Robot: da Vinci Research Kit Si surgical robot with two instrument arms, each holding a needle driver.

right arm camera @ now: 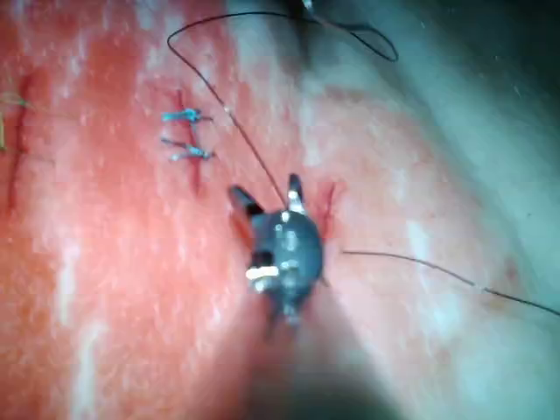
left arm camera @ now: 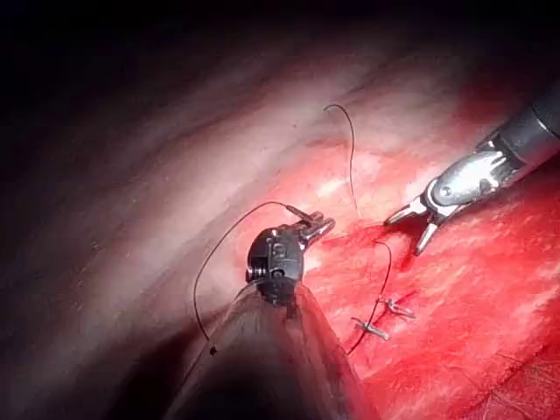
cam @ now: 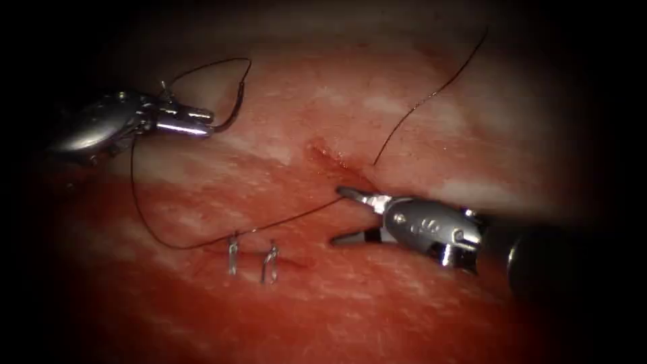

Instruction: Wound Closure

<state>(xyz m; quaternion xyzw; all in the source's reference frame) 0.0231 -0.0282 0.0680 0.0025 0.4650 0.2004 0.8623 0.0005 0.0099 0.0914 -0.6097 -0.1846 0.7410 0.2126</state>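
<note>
Two tools work over the tissue [cam: 404, 101]. Left of the cut [cam: 333, 158], the left tool [cam: 202, 123] has its jaws closed on the curved needle [cam: 236, 101] near its lower end, clear of the tissue, likely to keep the thread [cam: 202, 241] slack. The right tool [cam: 344, 216] hovers by the cut, jaws spread wide, holding nothing. Two stitches [cam: 253, 259] sit below. The needle's tip is hard to make out.

From where I work, a dark surround [cam: 27, 323] blackens every edge of the endoscope frame; light pools in the centre, brightest toward the upper middle.
</note>
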